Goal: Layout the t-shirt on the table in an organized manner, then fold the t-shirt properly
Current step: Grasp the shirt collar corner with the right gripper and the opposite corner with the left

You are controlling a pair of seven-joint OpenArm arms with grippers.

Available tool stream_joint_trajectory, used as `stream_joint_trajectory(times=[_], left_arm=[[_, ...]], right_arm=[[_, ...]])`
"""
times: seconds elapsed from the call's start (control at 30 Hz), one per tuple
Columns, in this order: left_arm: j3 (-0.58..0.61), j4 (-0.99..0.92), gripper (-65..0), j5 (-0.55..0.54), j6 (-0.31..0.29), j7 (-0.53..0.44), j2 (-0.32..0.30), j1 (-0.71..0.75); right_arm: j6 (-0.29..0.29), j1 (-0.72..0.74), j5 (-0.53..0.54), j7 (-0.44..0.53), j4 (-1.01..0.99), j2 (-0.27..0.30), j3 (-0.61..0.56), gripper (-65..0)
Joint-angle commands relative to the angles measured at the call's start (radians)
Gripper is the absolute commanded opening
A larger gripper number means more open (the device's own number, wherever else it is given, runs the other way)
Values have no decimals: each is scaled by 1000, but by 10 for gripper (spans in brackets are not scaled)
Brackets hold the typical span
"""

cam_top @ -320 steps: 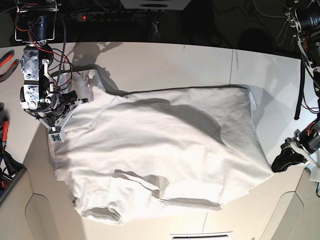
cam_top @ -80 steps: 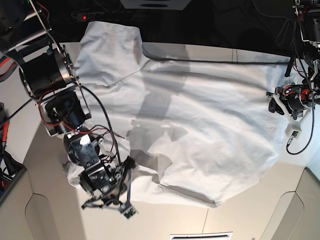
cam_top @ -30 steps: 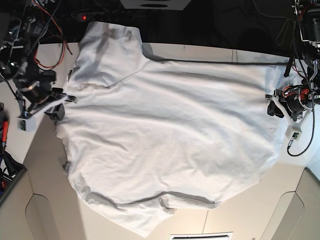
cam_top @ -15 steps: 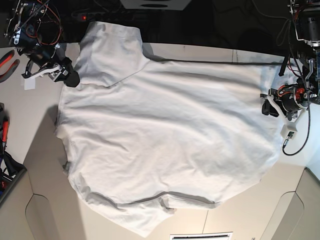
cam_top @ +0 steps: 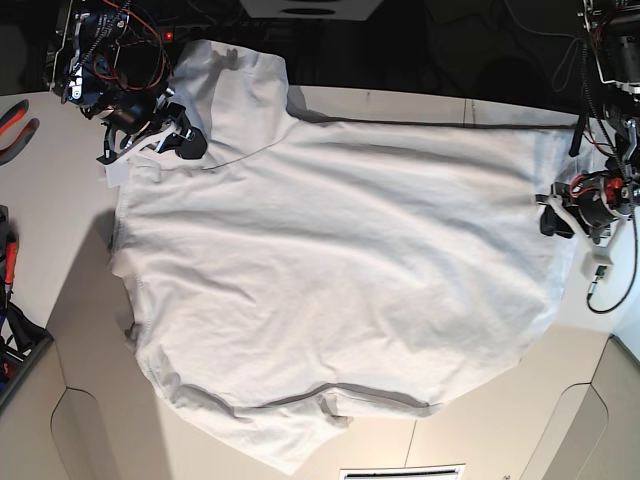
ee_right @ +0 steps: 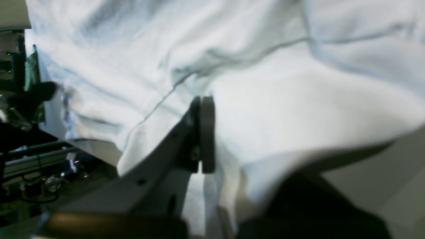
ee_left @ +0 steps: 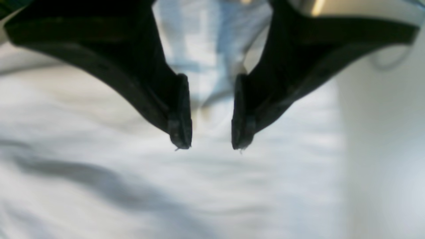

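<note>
The t-shirt (cam_top: 330,270) is spread flat over the table (cam_top: 60,210), with one sleeve (cam_top: 225,100) hanging past the far edge, where its end is lost in the dark. The right gripper (ee_right: 201,139) is seen closed above the shoulder fabric, holding a pinch of it. The left gripper (ee_left: 207,146) is parted over the blurred hem, nothing between its jaws.

Red-handled pliers (cam_top: 14,126) at the left edge; lower down, perhaps more tools (cam_top: 8,262), partly cut off.
</note>
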Motion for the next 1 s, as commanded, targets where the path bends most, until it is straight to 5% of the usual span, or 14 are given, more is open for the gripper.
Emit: stream_joint_trajectory(times=[0.0,0.2,0.43,0.67,0.97], left_arm=[[-48,15,-407,-24,-5,-14,-23,-6],[-253,10,-283,-169,-71,-3,-23,90],[-412,-79,-282,-303,-70,-2,-22,216],[-423,-217,-282,-531,-122,110,9,228],[-421,-218,-283,-531,-127,126,72,229]], right_arm=[[10,5,2,5,15,5,3,-650],[10,5,3,5,15,5,3,-650],[10,5,3,5,15,5,3,-650],[10,5,5,5,15,5,3,-650],[11,5,14,4,15,5,3,-650]])
